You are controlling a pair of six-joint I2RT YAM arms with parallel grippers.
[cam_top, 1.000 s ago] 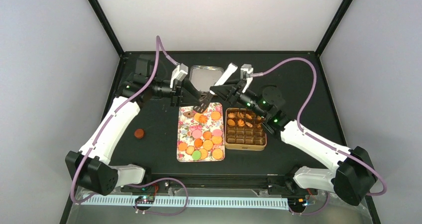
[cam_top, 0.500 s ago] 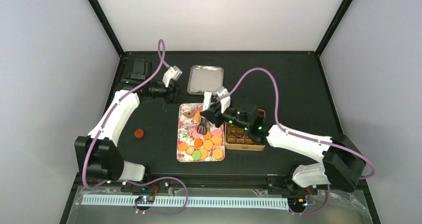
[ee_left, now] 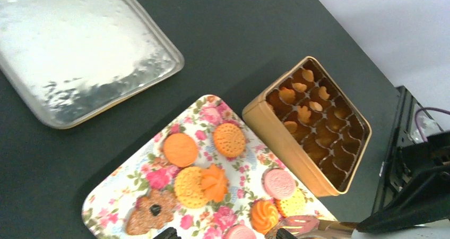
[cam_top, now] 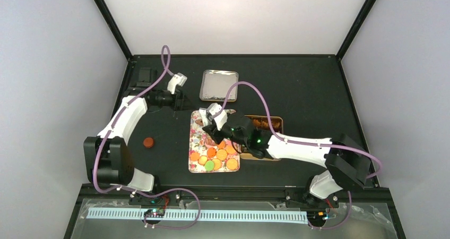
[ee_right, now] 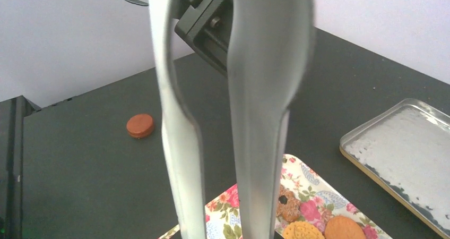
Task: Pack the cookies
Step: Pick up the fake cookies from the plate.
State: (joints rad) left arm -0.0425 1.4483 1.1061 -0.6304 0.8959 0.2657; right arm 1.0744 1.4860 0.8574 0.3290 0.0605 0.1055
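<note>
The cookies (cam_top: 215, 154), mostly round orange with some pink and one green, lie on a floral tray (cam_top: 197, 164). They also show in the left wrist view (ee_left: 229, 139). A gold tin (cam_top: 265, 123) with brown compartments stands right of the tray, partly hidden by my right arm. A few cookies (ee_left: 297, 98) lie in its far cells. My right gripper (cam_top: 211, 123) is shut on silver tongs (ee_right: 265, 90) over the tray's far half. The tong tip (ee_left: 302, 224) is beside an orange swirl cookie (ee_left: 264, 215). My left gripper (cam_top: 178, 97) is open and empty, back left of the tray.
The tin's silver lid (cam_top: 218, 85) lies upside down behind the tray. A lone brown cookie (cam_top: 148, 142) sits on the black table left of the tray, also seen in the right wrist view (ee_right: 140, 126).
My right arm has swung left from the tin to over the tray with the tongs. My left arm has drawn back to the left, away from the tray.
</note>
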